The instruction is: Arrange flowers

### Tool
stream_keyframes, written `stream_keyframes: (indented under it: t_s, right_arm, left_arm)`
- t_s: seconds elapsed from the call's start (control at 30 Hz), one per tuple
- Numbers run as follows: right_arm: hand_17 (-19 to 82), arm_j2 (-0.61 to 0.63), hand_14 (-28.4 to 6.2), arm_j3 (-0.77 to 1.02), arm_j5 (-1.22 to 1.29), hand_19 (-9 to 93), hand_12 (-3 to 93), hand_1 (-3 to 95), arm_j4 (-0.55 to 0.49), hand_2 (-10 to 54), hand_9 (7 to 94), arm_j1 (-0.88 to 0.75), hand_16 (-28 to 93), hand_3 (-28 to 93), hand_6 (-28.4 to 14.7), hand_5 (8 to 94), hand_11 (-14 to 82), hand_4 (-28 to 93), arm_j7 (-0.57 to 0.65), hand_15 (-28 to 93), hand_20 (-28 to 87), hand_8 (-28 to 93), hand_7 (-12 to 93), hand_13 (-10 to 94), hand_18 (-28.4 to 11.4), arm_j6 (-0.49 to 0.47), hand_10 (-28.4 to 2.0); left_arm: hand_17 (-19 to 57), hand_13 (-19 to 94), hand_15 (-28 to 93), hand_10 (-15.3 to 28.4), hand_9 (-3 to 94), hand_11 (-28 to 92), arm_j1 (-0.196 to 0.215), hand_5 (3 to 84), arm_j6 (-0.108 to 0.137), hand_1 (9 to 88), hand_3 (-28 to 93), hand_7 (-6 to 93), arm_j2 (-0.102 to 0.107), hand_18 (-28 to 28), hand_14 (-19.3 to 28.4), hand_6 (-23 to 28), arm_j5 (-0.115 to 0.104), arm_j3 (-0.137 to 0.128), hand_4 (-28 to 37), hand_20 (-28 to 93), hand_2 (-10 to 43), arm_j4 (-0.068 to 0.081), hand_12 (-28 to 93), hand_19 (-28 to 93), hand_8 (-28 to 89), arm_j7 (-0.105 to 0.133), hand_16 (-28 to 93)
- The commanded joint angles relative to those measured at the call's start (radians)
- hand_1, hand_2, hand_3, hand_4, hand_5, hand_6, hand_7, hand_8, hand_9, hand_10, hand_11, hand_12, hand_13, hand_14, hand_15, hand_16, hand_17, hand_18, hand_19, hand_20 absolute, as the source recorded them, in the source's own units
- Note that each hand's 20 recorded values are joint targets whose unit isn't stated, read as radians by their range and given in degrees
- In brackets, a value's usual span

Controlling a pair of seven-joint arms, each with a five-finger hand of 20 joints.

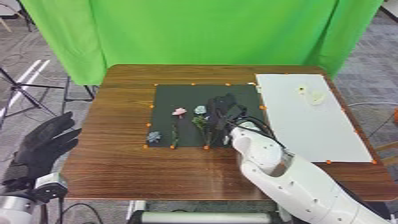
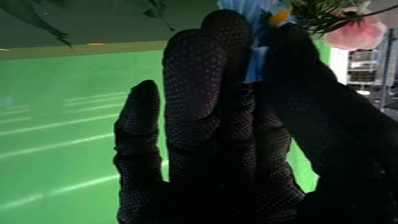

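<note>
In the head view my right hand (image 1: pixel 226 107) is over the black mat's (image 1: pixel 187 91) right part, beside the pale blue flower (image 1: pixel 200 109). The pink flower (image 1: pixel 179 112) lies left of that, its stem toward the near edge. A grey-blue flower (image 1: pixel 154 136) lies at the mat's near left corner. My left hand (image 1: pixel 44 142) is off the table's left side, fingers straight. In the right wrist view my right hand (image 2: pixel 200 75) pinches a blue flower (image 2: pixel 256 55) between thumb and fingers, beside a pink flower (image 2: pixel 355 33) and greenery.
A white sheet (image 1: pixel 306 132) on the table's right side holds pale flowers (image 1: pixel 315 96) near its far end. Orange markers edge both mat and sheet. A green curtain (image 1: pixel 213 35) hangs behind the brown table (image 1: pixel 115 160). My right forearm crosses the table's near right part.
</note>
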Motion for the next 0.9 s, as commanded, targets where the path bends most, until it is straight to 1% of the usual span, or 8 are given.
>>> stream_keyframes:
  t_s: [0.03,0.23,0.3,0.4,0.63,0.77,0.83,0.9]
  right_arm:
    - [21,0.004,-0.8,0.011,0.000,73,34.9,40.1,-0.017,-9.5,76.2,-0.002,30,77,2.4,62.1,24.1,-28,0.023,54,50,-3,46,74,-17.5,0.022,-6.7]
    - [20,0.013,-1.3,0.033,0.004,73,27.2,34.4,-0.045,-9.5,71.8,-0.020,28,80,2.7,60.8,31.8,-28,0.006,56,51,-4,42,73,-18.0,0.005,-7.9]
    - [20,0.016,-1.6,0.043,0.017,73,26.1,32.4,-0.057,-9.5,71.0,-0.026,28,81,3.0,61.0,32.7,-28,0.002,57,51,-9,40,72,-18.1,-0.004,-8.1]
    - [20,0.026,-1.9,0.058,0.024,73,25.6,29.6,-0.076,-9.5,70.4,-0.035,28,82,3.1,61.4,33.1,-28,-0.012,57,52,-19,40,72,-18.4,-0.007,-8.3]
    - [19,0.085,-3.2,0.121,0.015,73,26.3,26.2,-0.098,-9.5,67.0,-0.029,28,84,2.0,58.4,33.4,-28,0.053,59,52,-18,38,69,-19.1,0.044,-8.7]
    - [16,0.146,-5.1,0.172,0.026,72,26.2,28.7,-0.041,-9.5,57.4,0.001,26,87,0.9,50.4,35.2,-28,0.147,61,52,-18,38,60,-19.5,0.004,-9.3]
    - [14,0.175,-7.5,0.178,0.045,72,26.0,29.0,0.000,-9.4,45.5,0.030,21,89,-1.8,42.4,34.5,-28,0.215,61,52,-17,36,47,-19.3,-0.041,-11.9]
    - [11,0.193,-10.4,0.206,0.069,70,25.8,28.3,0.040,-9.3,34.4,0.047,17,91,-4.0,33.7,30.5,-27,0.267,55,50,-15,34,35,-19.3,-0.112,-14.8]
  left_arm:
    - [-8.4,21,32,10.9,24.5,24,0.004,29.4,-0.013,27.2,72,24.6,0.002,19.6,14.0,2.2,-0.002,-0.006,-26.6,9,0.1,0.005,16,43,-13,-0.014,1]
    - [-8.4,21,32,11.0,24.5,24,0.008,29.4,-0.010,27.1,72,24.6,0.003,19.5,14.0,2.3,-0.003,-0.008,-26.5,9,0.1,0.003,16,43,-13,-0.014,1]
    - [-8.4,21,32,11.0,24.5,24,0.007,29.4,-0.010,27.1,72,24.6,0.002,19.5,14.0,2.2,-0.002,-0.009,-26.6,9,0.1,0.003,16,43,-13,-0.015,1]
    - [-8.4,21,32,11.0,24.5,24,0.009,29.4,-0.009,27.2,72,24.7,0.000,19.6,14.0,2.2,-0.002,-0.009,-26.6,9,0.1,0.002,16,43,-13,-0.012,1]
    - [-8.3,21,32,11.0,24.5,24,0.014,29.4,-0.002,27.2,72,24.6,-0.006,19.5,14.0,2.3,-0.001,-0.006,-26.5,9,0.2,-0.002,16,43,-13,-0.003,1]
    - [-8.4,21,32,11.0,24.5,24,0.018,29.4,0.007,27.3,72,24.8,-0.013,19.5,14.0,2.2,-0.001,-0.005,-26.6,9,0.3,-0.006,16,43,-13,0.005,1]
    - [-8.4,21,32,11.0,24.5,24,0.021,29.4,0.008,27.3,72,24.8,-0.016,19.5,14.0,2.2,-0.002,-0.006,-26.6,9,0.3,-0.006,16,43,-13,0.008,1]
    - [-8.4,21,32,11.0,24.5,24,0.023,29.4,0.010,27.3,72,24.8,-0.018,19.5,14.0,2.2,-0.002,-0.005,-26.6,9,0.4,-0.007,16,43,-13,0.010,1]
